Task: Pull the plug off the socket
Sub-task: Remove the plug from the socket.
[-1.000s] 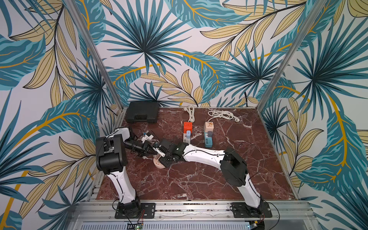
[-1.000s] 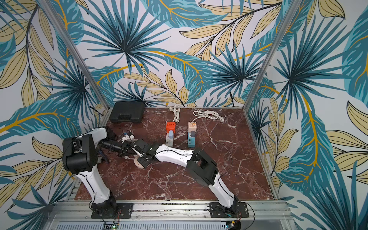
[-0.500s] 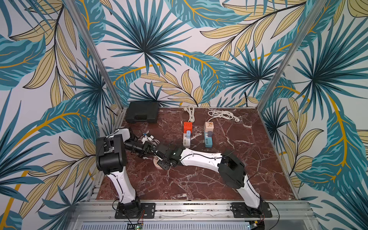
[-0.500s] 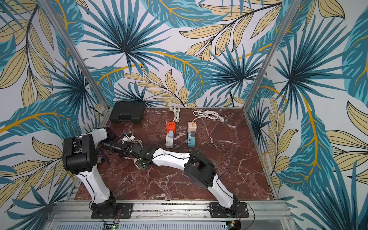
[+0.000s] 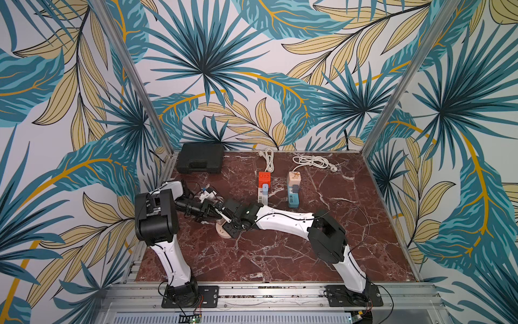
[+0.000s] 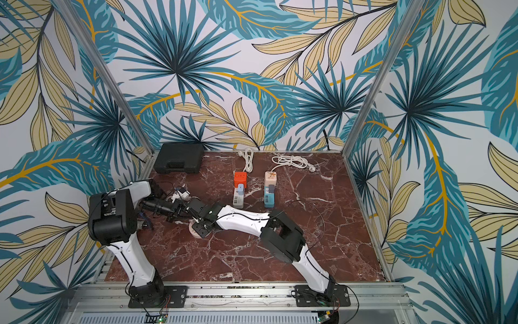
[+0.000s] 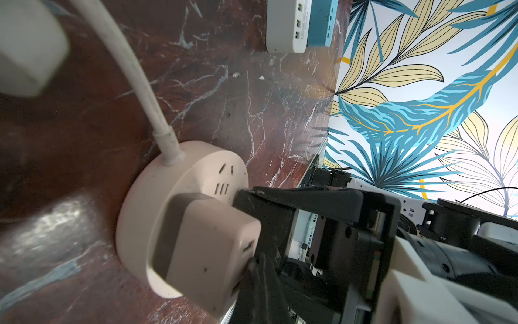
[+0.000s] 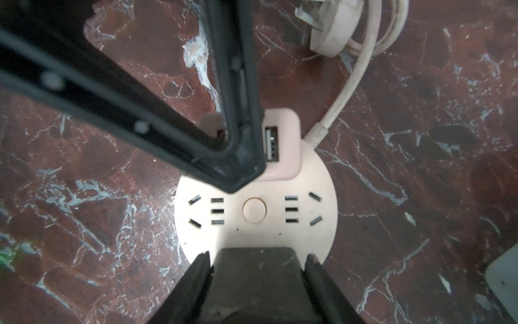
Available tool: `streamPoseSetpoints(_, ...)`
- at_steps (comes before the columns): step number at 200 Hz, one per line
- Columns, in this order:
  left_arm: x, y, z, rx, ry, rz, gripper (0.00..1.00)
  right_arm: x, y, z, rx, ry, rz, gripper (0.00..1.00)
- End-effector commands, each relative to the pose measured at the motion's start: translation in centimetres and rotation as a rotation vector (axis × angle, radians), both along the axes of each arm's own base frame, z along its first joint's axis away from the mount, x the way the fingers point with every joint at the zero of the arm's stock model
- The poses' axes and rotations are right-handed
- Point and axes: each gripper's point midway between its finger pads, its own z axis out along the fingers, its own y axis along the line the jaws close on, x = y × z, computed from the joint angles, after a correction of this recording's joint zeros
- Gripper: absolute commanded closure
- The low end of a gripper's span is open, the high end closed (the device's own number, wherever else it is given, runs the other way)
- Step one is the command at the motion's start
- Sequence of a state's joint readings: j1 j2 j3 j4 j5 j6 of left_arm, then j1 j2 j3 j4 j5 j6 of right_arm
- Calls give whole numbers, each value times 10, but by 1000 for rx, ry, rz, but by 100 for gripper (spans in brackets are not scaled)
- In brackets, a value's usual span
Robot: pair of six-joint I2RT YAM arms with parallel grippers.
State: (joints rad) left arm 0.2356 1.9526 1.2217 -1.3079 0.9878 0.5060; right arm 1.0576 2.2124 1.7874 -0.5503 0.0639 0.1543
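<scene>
A round pink socket (image 5: 222,233) (image 6: 196,232) lies on the marble table left of centre. A pink square USB plug (image 8: 283,157) (image 7: 213,244) sits in it. My left gripper (image 8: 241,179) (image 7: 258,266) is shut, its tip pressing on that pink plug's top face. A black plug (image 8: 258,280) (image 7: 263,221) stands on the socket's face (image 8: 252,232) opposite the pink one. My right gripper (image 8: 256,254) (image 5: 231,227) is half open, gripping its two sides. The socket's white cord (image 7: 145,92) leaves beside the pink plug.
The cord's own white plug (image 8: 333,30) lies just behind the socket. Further back stand a white strip with an orange adapter (image 5: 264,179) and a blue strip (image 5: 293,193), each with a coiled cord. A black case (image 5: 200,158) fills the back left corner.
The right arm's elbow and wrist swung slightly left half a second ago and have come back. Both grippers stay at the socket, which has not visibly moved.
</scene>
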Motion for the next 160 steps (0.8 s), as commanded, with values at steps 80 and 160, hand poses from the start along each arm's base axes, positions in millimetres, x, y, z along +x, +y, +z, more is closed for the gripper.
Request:
streamPoseSetpoints(80,-12,28,-62,232,-3,-111,100,15,-2,19,-88,-216,-58,78)
streamPoseSetpoints(160,-13,29,-66,242,-1,-114,100,14,8,31,37,-114,-73,78)
